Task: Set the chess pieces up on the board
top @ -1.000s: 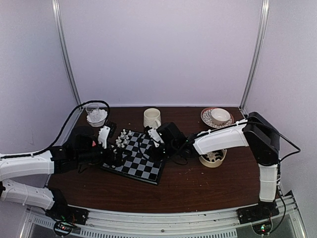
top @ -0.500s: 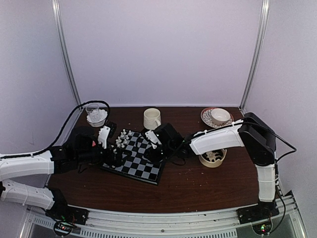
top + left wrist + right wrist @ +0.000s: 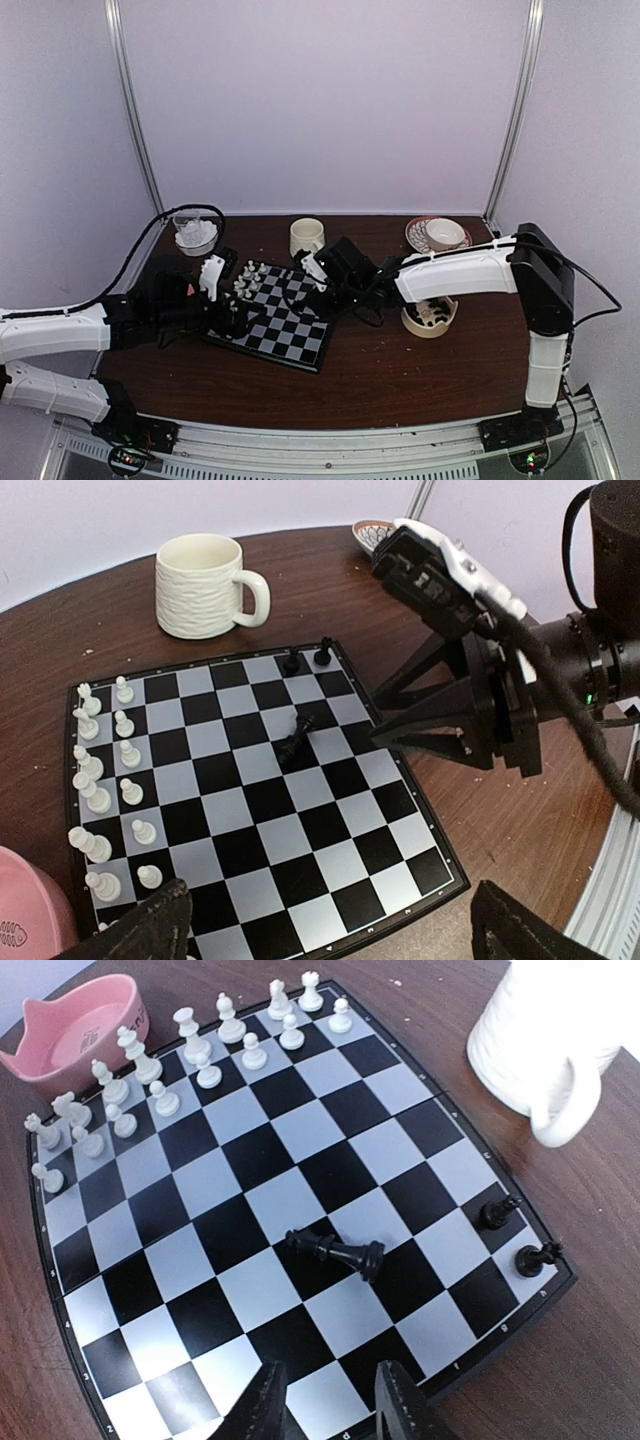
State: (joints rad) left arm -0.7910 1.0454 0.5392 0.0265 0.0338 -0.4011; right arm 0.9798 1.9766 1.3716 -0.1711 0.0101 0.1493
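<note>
Your right claw (image 3: 330, 1400) hangs low over one edge of the chessboard (image 3: 250, 1210), at the bottom of its wrist view. Its two dark fingers (image 3: 262, 1410) are parted by a narrow gap with nothing between them. Just above them in that frame, a toppled black chess piece (image 3: 340, 1250) lies on its side near the middle of the board. Two upright black pieces (image 3: 497, 1212) stand side by side at the board's right corner. The white chess pieces (image 3: 188, 1032) stand in two rows along the far edge, at the upper left of the frame. A pink bowl (image 3: 70, 1045) sits just beyond them, and a cream ribbed mug (image 3: 540, 1030) stands off the board at the upper right.

Your left claw (image 3: 330, 910) is spread wide and empty. Its fingers (image 3: 140, 935) show at the bottom of its wrist view, left and right, above the board's near edge.

From overhead, the board lies turned at an angle, left of centre on the dark wooden surface (image 3: 400, 380), with an arm reaching in from each side. A tan bowl (image 3: 430, 320) stands to the right of the board, beneath the right arm, holding small bits too tiny to make out. A cup on a patterned saucer (image 3: 438, 235) and a clear glass dish (image 3: 195, 232) sit along the back.
</note>
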